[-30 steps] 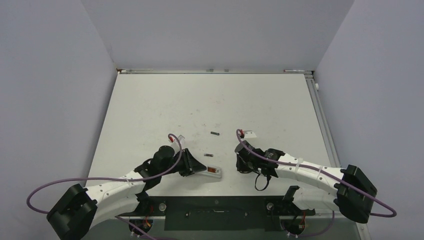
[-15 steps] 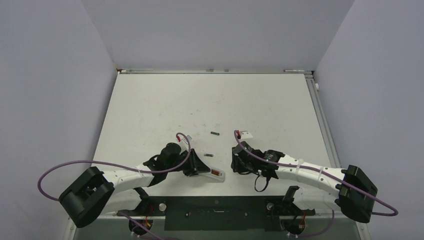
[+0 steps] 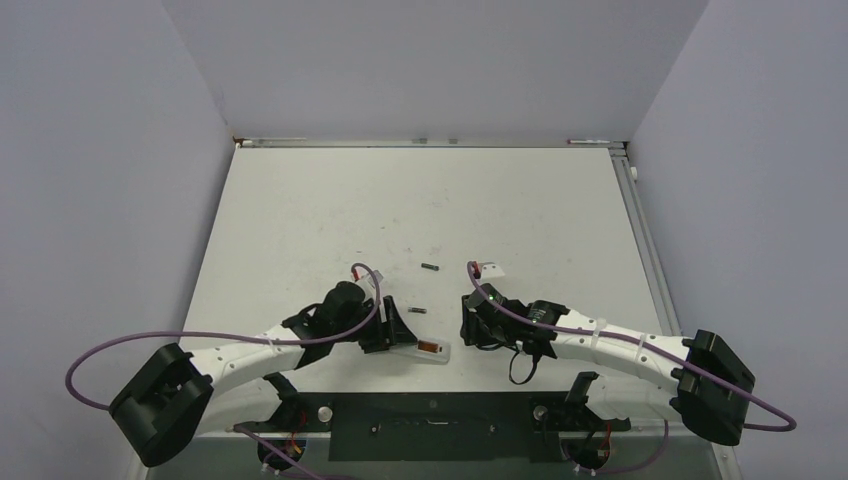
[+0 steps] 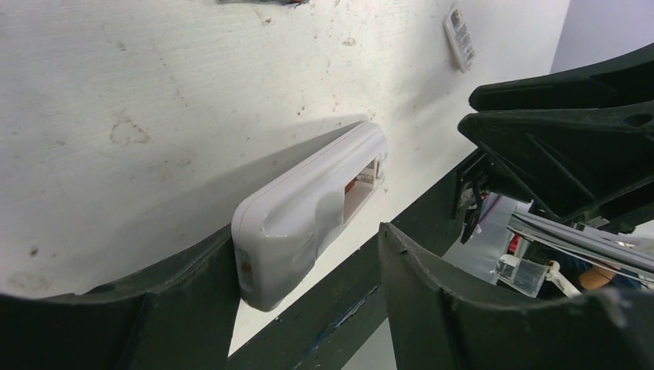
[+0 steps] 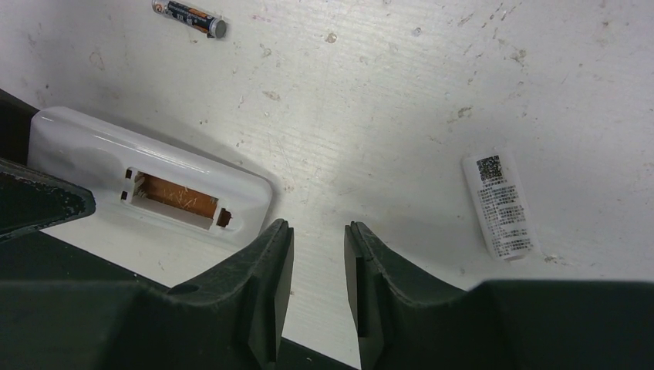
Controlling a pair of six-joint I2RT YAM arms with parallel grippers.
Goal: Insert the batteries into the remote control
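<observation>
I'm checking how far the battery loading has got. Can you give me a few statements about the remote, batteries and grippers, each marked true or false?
1. The remote control lies with its battery recess facing up and empty. True.
2. Both batteries already sit in the remote control. False: the far battery and the near battery lie on the table beyond it.
3. The right gripper holds a battery. False: nothing is between its fingers.
4. The labelled white cover lies on the table, apart from the remote control. True.
5. The left gripper has its jaws around one end of the remote control. True.
</observation>
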